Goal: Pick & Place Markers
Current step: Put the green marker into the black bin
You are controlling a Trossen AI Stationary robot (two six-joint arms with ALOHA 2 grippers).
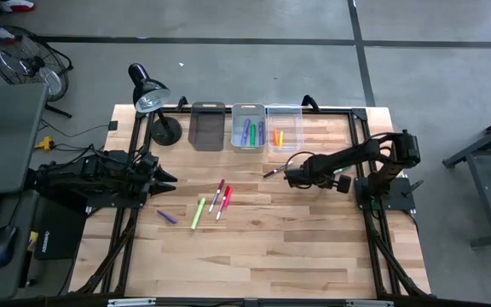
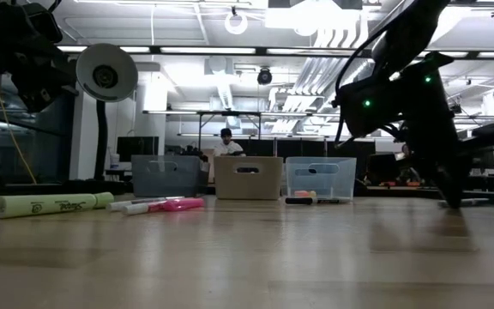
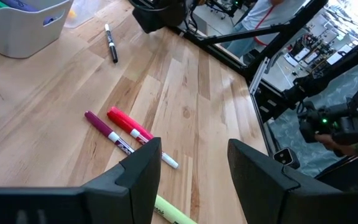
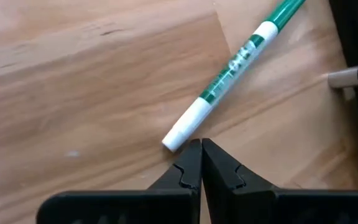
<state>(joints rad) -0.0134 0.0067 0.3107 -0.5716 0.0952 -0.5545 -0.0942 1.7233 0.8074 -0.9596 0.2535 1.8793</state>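
A green-and-white marker (image 4: 235, 65) lies flat on the table by my right gripper (image 4: 201, 144), which is shut, its tips beside the marker's white end. In the high view this marker (image 1: 271, 173) shows just right of that gripper's fingers. Near the table's middle lie a red marker (image 1: 225, 198), a purple-and-white marker (image 1: 218, 194), a lime marker (image 1: 197, 212) and a small purple one (image 1: 167, 217). My left gripper (image 1: 170, 177) waits open at the left, above the table, looking over the red marker (image 3: 129, 127). My right gripper's shut fingertips stand right at the marker's white end (image 4: 178, 134), coming steeply from above. I cannot tell whether they touch it. The marker lies flat on the wood.
Three bins stand in a row at the far edge: a dark grey one (image 1: 207, 125), a clear one with green and purple markers (image 1: 247, 128), and a clear one with orange and yellow markers (image 1: 284, 128). A black desk lamp (image 1: 149, 95) stands at the far left.
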